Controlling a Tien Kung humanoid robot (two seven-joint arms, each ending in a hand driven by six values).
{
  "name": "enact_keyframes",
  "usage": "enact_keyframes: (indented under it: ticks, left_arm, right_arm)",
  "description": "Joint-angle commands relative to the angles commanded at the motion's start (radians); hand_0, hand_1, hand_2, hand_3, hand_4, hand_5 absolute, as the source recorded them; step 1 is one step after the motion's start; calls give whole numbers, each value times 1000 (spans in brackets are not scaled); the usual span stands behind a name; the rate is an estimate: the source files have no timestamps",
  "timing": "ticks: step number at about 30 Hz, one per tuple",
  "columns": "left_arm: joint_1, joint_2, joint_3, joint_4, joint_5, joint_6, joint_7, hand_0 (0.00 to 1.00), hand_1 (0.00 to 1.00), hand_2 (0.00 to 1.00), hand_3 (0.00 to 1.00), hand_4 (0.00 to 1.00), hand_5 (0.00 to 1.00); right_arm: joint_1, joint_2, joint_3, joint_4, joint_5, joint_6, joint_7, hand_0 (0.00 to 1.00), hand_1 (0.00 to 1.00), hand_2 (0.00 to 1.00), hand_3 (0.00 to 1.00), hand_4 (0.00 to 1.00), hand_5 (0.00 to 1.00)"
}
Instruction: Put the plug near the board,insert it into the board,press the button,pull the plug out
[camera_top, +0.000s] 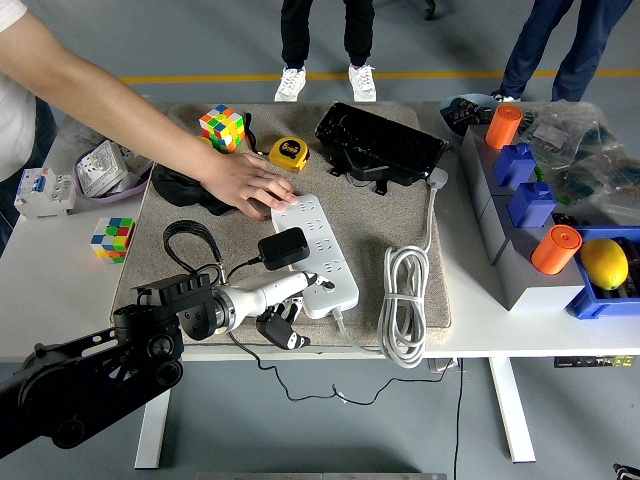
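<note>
The white power board (322, 228) lies on a grey mat (370, 215), running from far left to near right. A black plug (283, 247) sits on the board's left side, its thin cable trailing off to the left. My left hand (295, 303) is at the board's near end. One light finger reaches onto the board's near corner; the black fingers (279, 328) are curled below it and hold nothing. A person's hand (245, 183) presses flat on the board's far end. My right arm is not in view.
The board's white cord lies coiled (403, 300) to its right. A tape measure (288, 152), a black case (380, 143) and a Rubik's cube (222, 127) lie at the back. A black strap loop (188, 240) is beside my wrist. Bins (520, 260) stand at the right.
</note>
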Motion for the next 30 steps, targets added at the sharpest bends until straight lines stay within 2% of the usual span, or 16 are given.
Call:
enact_keyframes:
  ticks: [15,22,26,27,28,30]
  left_arm:
    - [0,0,6,10,0,-12,12,58,119,182,899,788,2]
    - [9,-2,-17,-6,-12,10,-29,57,117,181,887,790,2]
    - [16,-2,-42,-12,-56,64,-113,57,117,181,887,790,2]
    - [19,-3,-48,-10,-63,93,-153,57,117,181,887,790,2]
    - [22,-3,-52,-8,-64,113,-181,125,120,221,843,828,157]
    - [29,-6,-60,3,-83,168,-248,125,120,221,843,828,157]
  right_arm:
    - [-1,0,4,3,-4,0,1,600,601,545,547,751,234]
    - [0,2,9,3,-4,-2,2,600,601,545,547,751,234]
    - [-1,2,5,1,-3,-1,2,600,601,545,547,751,234]
    - [0,3,5,1,-3,-1,2,600,601,545,547,751,234]
    - [0,3,4,0,-3,-1,2,600,601,544,546,751,234]
    - [1,3,2,0,-3,-2,2,600,601,544,546,751,234]
